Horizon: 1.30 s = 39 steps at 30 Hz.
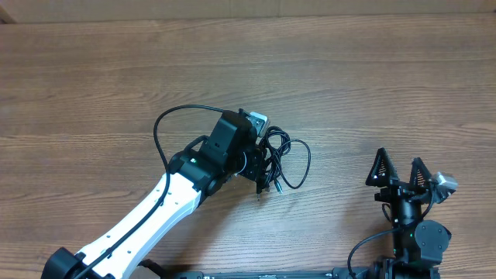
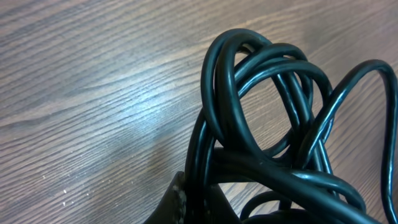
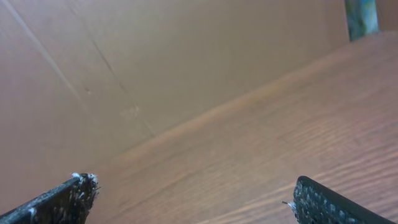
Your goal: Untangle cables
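The cables (image 1: 285, 160) are a bunch of thin black cords in tangled loops at the middle of the wooden table, with a small plug end hanging toward the front. My left gripper (image 1: 260, 161) sits right on the bunch. In the left wrist view the glossy black loops (image 2: 273, 118) fill the right half, and my jaws (image 2: 202, 199) are shut on a strand of them. My right gripper (image 1: 399, 172) is open and empty at the front right, far from the cables. In the right wrist view its two fingertips (image 3: 193, 193) stand wide apart over bare wood.
A thicker black wire (image 1: 167, 124) of the left arm arcs up and left of the wrist. A cardboard wall (image 3: 155, 62) stands behind the table's far edge.
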{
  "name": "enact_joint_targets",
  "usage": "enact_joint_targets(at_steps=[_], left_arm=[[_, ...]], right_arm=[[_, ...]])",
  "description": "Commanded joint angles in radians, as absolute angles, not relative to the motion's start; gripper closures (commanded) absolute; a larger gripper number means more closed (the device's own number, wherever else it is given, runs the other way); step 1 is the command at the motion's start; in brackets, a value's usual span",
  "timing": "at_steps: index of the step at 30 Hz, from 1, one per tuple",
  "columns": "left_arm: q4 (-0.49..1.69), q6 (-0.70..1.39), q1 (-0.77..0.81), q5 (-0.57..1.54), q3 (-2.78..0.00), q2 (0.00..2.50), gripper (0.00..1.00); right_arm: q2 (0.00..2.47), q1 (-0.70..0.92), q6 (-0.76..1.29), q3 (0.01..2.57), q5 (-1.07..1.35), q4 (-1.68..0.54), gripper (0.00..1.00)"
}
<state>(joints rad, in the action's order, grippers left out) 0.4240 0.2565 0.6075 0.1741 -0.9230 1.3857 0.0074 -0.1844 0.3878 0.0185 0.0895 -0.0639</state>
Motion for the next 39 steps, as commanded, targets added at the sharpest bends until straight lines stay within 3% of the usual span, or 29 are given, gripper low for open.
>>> enact_joint_targets(at_steps=[1,4,14,19,24,29,33,39], left_arm=[[0.413,0.331,0.611,0.14,-0.947,1.323,0.96],[0.413,0.377,0.611,0.093,-0.947,1.286,0.96],[0.4,0.42,0.613,0.019,-0.947,1.184,0.96],[0.39,0.255,0.646,0.019,-0.948,1.132,0.96],[0.383,-0.104,0.743,0.019,-0.947,1.091,0.96],[0.347,-0.244,0.8,0.019,-0.947,1.09,0.96],[0.281,-0.264,0.815,0.03,-0.947,1.09,0.96],[0.15,-0.343,0.815,0.206,-0.947,1.09,0.96]], right_arm=[[0.003,-0.19,0.396,0.009,0.165,0.017,0.0],[0.004,-0.191,0.393,0.023,0.286,0.081,0.0],[0.126,-0.191,0.308,0.327,0.382,-0.24,0.0],[0.332,-0.191,0.197,0.626,0.441,-0.509,0.0],[0.577,-0.191,0.075,0.989,0.479,-0.901,0.0],[0.712,-0.191,0.031,1.221,0.492,-1.163,0.0],[0.77,-0.191,0.028,1.331,0.514,-1.273,0.0],[0.773,-0.191,0.028,1.335,0.759,-1.261,0.0]])
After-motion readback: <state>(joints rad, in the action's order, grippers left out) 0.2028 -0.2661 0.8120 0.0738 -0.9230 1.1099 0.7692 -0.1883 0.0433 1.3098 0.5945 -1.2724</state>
